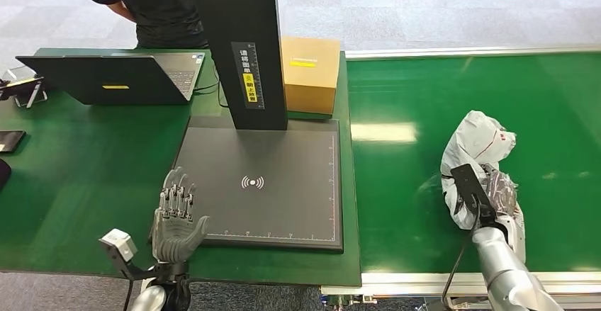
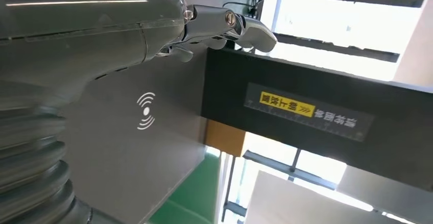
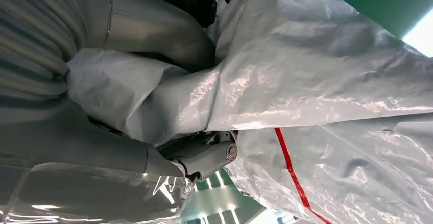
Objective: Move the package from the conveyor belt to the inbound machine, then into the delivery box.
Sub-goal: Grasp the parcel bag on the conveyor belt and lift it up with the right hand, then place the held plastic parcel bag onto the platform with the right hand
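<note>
the right hand (image 1: 489, 201) grips the white package (image 1: 473, 148) on the conveyor belt (image 1: 425, 183); the inbound machine (image 1: 262, 183) lies well to its left. the left hand (image 1: 177, 219) hovers there, fingers spread, empty.

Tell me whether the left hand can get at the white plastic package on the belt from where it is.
Probably not: the left hand sits by the dark scanner platform, and the white plastic package lies far across it, already held by the right hand.

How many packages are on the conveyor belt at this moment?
1. A white plastic-wrapped package lies on the green conveyor belt, at the robot's right side, with the right hand gripping it. Anything beyond the frame edge is unseen.
</note>
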Available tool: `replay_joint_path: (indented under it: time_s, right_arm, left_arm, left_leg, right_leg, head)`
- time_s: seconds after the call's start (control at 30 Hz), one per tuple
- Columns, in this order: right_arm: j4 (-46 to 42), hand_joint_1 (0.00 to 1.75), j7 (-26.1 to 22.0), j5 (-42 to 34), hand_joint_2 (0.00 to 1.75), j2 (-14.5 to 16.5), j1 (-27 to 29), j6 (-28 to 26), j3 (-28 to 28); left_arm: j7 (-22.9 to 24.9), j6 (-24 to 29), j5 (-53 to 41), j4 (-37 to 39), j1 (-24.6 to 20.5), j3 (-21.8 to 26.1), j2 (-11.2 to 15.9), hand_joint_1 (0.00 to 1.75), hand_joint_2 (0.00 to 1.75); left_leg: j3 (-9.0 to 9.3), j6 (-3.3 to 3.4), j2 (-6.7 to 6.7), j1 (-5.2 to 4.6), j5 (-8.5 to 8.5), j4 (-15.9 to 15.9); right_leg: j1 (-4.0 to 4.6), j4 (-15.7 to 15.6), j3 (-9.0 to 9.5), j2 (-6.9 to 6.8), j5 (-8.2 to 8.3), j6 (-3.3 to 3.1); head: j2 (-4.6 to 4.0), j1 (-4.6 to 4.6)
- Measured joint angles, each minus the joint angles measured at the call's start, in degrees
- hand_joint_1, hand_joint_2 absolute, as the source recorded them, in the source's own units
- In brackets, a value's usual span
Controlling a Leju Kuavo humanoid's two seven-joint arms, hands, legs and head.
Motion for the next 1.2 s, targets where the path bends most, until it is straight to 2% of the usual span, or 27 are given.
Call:
replay_joint_path:
  time_s: [0.17, 0.33, 0.43, 0.5, 0.63, 0.7, 0.77, 0.97, 1.2]
  right_arm:
    - [-2.3, 1.75, -1.6, -0.9, 1.75, 1.1, 0.7, -1.0, -0.5]
    - [-8.9, 1.75, -11.8, -5.5, 1.75, 3.0, 3.2, -8.3, -0.9]
    - [-16.1, 1.75, -13.8, -6.3, 1.75, 4.2, 5.3, -10.8, 0.6]
    - [-21.2, 1.75, -13.8, -1.9, 1.75, 5.0, 6.8, -11.5, 2.5]
    - [-29.0, 1.75, -14.2, 16.1, 1.75, 7.3, 8.7, -12.0, 6.5]
    - [-31.6, 1.75, -14.2, 23.5, 1.75, 8.7, 9.0, -12.0, 9.6]
    - [-33.0, 1.75, -13.3, 27.3, 1.75, 9.4, 8.6, -12.0, 14.3]
    - [-32.6, 1.75, -11.0, 31.9, 1.75, 9.7, 4.6, -12.0, 30.1]
    - [-28.6, 1.75, -13.1, 33.3, 1.75, 9.8, -0.9, -12.0, 41.6]
  left_arm:
    - [-0.2, 0.2, 0.3, -1.7, 0.7, 0.1, 0.0, 0.00, 1.75]
    - [-1.7, 1.8, 2.1, -3.2, 1.3, 0.1, 0.0, 0.00, 1.75]
    - [-2.0, 3.1, 2.8, -5.2, 1.7, 0.1, 0.0, 0.00, 1.75]
    - [-2.0, 3.6, 2.6, -6.5, 1.9, 0.1, -0.1, 0.00, 1.75]
    - [-2.0, 3.5, 2.3, -7.7, 1.8, -0.1, -0.2, 0.00, 1.75]
    - [-2.0, 3.2, 2.3, -7.7, 1.2, -0.4, -0.3, 0.00, 1.75]
    - [-2.0, 3.0, 2.4, -7.6, 0.2, -0.9, -0.3, 0.00, 1.75]
    - [-2.0, 2.9, 2.6, -7.0, -1.9, -1.7, -0.3, 0.00, 1.75]
    - [-2.0, 2.4, 2.4, -6.6, -2.8, -2.5, -0.2, 0.00, 1.75]
  left_leg:
    - [-0.04, 0.00, -0.01, 0.00, 0.00, 0.0]
    - [-0.08, 0.00, -0.02, -0.01, 0.01, 0.0]
    - [-0.10, 0.00, -0.02, 0.00, 0.01, 0.0]
    - [-0.11, -0.01, -0.01, 0.00, 0.01, 0.0]
    - [-0.10, -0.05, 0.03, 0.02, 0.04, -0.1]
    - [-0.13, -0.09, 0.02, 0.02, 0.10, -0.1]
    - [-0.17, -0.11, 0.01, 0.01, 0.15, -0.1]
    - [-0.18, -0.15, 0.02, 0.00, 0.21, 0.0]
    - [-0.22, -0.15, 0.02, 0.00, 0.21, 0.0]
  right_leg:
    - [0.00, 0.0, -0.03, -0.01, 0.00, 0.00]
    - [0.00, 0.0, -0.07, 0.00, 0.00, 0.00]
    - [0.00, 0.0, -0.09, 0.00, 0.00, -0.01]
    - [0.00, 0.0, -0.10, 0.02, 0.00, -0.01]
    - [0.01, 0.0, -0.13, 0.06, 0.00, -0.02]
    - [0.01, 0.1, -0.15, 0.05, 0.01, -0.03]
    - [0.01, 0.1, -0.18, 0.03, 0.03, -0.05]
    - [0.01, 0.2, -0.25, 0.04, 0.08, -0.11]
    - [0.00, 0.2, -0.29, 0.05, 0.09, -0.13]
  head:
    - [0.00, 0.01]
    - [0.00, 0.01]
    - [0.00, 0.01]
    - [0.00, 0.01]
    - [0.00, 0.01]
    - [0.00, 0.00]
    - [0.00, 0.01]
    - [0.00, 0.01]
    - [0.00, 0.01]
